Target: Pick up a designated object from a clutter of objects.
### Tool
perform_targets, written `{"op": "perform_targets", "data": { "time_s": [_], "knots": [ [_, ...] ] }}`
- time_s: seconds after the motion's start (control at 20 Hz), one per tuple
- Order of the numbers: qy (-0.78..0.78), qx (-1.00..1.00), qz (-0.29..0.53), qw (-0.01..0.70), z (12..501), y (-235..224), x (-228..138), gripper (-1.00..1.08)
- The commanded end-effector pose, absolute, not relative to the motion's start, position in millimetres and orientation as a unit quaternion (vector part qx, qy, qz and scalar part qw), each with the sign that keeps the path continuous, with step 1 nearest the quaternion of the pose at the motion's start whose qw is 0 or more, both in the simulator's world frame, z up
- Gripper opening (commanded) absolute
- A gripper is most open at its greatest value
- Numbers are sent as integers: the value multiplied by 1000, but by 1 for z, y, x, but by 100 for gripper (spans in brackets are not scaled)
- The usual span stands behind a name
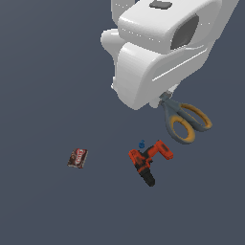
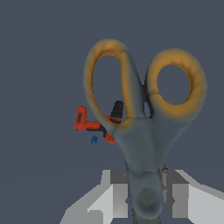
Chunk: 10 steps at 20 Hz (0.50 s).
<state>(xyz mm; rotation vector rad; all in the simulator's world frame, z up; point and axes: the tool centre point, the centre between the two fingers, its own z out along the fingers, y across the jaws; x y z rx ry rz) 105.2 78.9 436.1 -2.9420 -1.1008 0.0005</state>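
Observation:
The scissors (image 1: 185,120) have yellow-orange loop handles and a grey body. They stick out from under the white arm (image 1: 158,52). In the wrist view my gripper (image 2: 146,197) is shut on the scissors (image 2: 144,131) near their pivot. One grey finger (image 2: 114,197) shows on each side, and the handles point away from the camera. The scissors hang well above the dark floor, and their blades are hidden. The other clutter lies far below.
An orange-red and black power drill (image 1: 146,162) lies on the floor; it also shows in the wrist view (image 2: 94,124). A tiny blue item (image 1: 141,144) sits beside it. A dark red packet (image 1: 78,158) lies apart at the exterior view's left.

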Motion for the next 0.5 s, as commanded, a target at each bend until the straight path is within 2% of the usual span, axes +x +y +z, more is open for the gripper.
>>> {"op": "perform_targets", "data": {
  "time_s": [0.0, 0.45],
  "knots": [
    [-350, -937, 0, 0, 442, 80, 108, -100],
    [-350, -937, 0, 0, 450, 82, 112, -100]
  ]
}}
